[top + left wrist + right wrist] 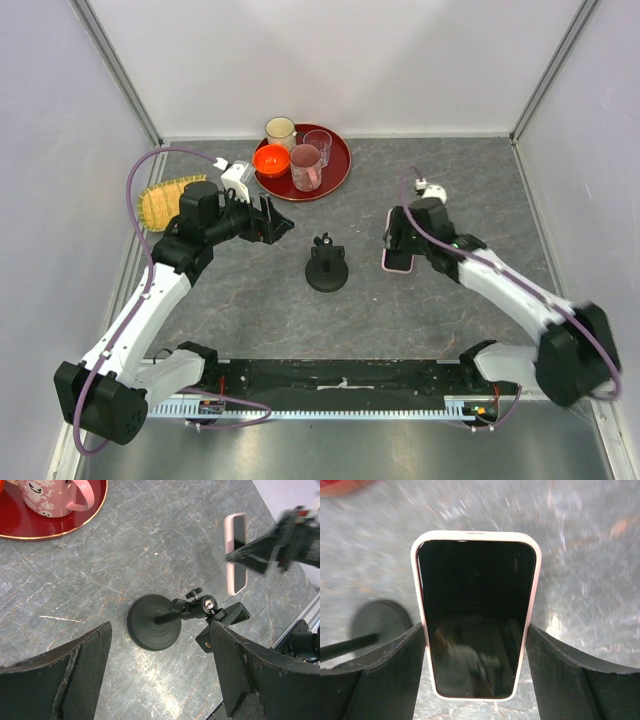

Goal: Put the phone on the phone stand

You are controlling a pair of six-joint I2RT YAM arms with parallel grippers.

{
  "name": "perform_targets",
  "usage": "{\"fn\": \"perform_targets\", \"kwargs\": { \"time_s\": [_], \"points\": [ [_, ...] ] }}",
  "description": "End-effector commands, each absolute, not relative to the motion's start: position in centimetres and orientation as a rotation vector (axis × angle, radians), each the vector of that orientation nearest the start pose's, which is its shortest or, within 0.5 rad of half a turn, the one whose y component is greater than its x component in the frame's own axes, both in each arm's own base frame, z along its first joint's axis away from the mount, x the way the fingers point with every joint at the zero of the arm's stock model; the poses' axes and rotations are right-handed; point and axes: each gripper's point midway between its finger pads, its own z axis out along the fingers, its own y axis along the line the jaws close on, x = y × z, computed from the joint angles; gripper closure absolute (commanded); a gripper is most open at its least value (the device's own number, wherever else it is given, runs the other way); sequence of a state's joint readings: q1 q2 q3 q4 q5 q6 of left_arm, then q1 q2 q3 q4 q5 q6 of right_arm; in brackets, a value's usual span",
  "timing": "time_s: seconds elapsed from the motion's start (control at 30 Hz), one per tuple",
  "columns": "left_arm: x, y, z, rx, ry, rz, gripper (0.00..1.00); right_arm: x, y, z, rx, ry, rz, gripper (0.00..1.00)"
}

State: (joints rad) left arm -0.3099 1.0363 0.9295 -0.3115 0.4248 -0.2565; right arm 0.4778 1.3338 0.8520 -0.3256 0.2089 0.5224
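Note:
The phone, black screen in a pale pink case, sits between the fingers of my right gripper, which is shut on its long edges. The right wrist view shows the phone filling the gap of that gripper, with both fingers touching the case. The black phone stand stands on its round base just left of the phone. In the left wrist view the stand shows its stem and clamp, and the phone lies beyond it. My left gripper is open and empty, left of the stand.
A red tray at the back holds cups and an orange bowl. A pink mug shows on it in the left wrist view. A woven yellow mat lies at the left wall. White walls enclose the grey table.

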Motion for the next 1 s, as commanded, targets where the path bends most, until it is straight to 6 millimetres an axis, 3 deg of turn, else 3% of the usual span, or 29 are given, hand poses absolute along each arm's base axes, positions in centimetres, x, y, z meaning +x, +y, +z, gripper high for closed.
{"fn": "perform_targets", "kwargs": {
  "time_s": [0.0,0.03,0.07,0.2,0.37,0.53,0.57,0.6,0.63,0.67,0.77,0.8,0.83,0.97],
  "points": [
    [28.7,-18.3,25.4,0.34,1.973,-0.822,0.14,33.7,15.3,23.2,0.117,1.779,0.474,1.0],
    [28.8,-18.3,25.3,0.336,1.975,-0.822,0.14,33.1,15.0,24.7,0.088,1.708,0.483,1.0],
    [28.8,-18.4,25.3,0.338,1.975,-0.825,0.14,32.0,14.3,27.7,0.089,1.594,0.51,1.0],
    [28.6,-18.7,25.4,0.353,1.969,-0.846,0.14,31.4,12.2,31.0,0.145,1.473,0.464,1.0],
    [27.0,-21.3,27.3,0.491,1.862,-1.053,0.14,31.9,13.8,34.5,0.139,1.482,0.549,1.0],
    [25.0,-24.1,30.8,0.548,1.742,-1.228,0.14,31.4,16.1,36.3,0.097,1.486,0.689,1.0],
    [24.1,-25.6,32.5,0.595,1.681,-1.239,0.14,31.2,16.6,36.9,0.089,1.478,0.728,1.0],
    [23.8,-26.3,33.3,0.601,1.661,-1.219,0.14,31.1,17.1,37.1,0.072,1.483,0.752,1.0],
    [25.2,-26.5,34.5,0.541,1.632,-1.113,0.13,30.9,18.0,37.0,0.038,1.505,0.789,1.0],
    [24.2,-28.2,34.9,0.567,1.615,-1.109,0.12,30.8,18.2,37.4,0.035,1.512,0.804,1.0],
    [25.5,-30.2,34.6,0.535,1.628,-1.005,0.11,30.7,18.1,37.8,0.109,1.528,0.844,1.0],
    [26.4,-31.2,33.3,0.546,1.665,-0.975,0.11,30.5,18.1,37.9,0.134,1.529,0.87,1.0],
    [26.2,-32.3,34.1,0.559,1.651,-0.986,0.11,30.2,18.1,38.1,0.14,1.524,0.888,1.0],
    [26.8,-34.5,33.6,0.577,1.663,-0.944,0.1,29.6,17.9,38.2,0.156,1.53,0.905,1.0]
  ]
}}
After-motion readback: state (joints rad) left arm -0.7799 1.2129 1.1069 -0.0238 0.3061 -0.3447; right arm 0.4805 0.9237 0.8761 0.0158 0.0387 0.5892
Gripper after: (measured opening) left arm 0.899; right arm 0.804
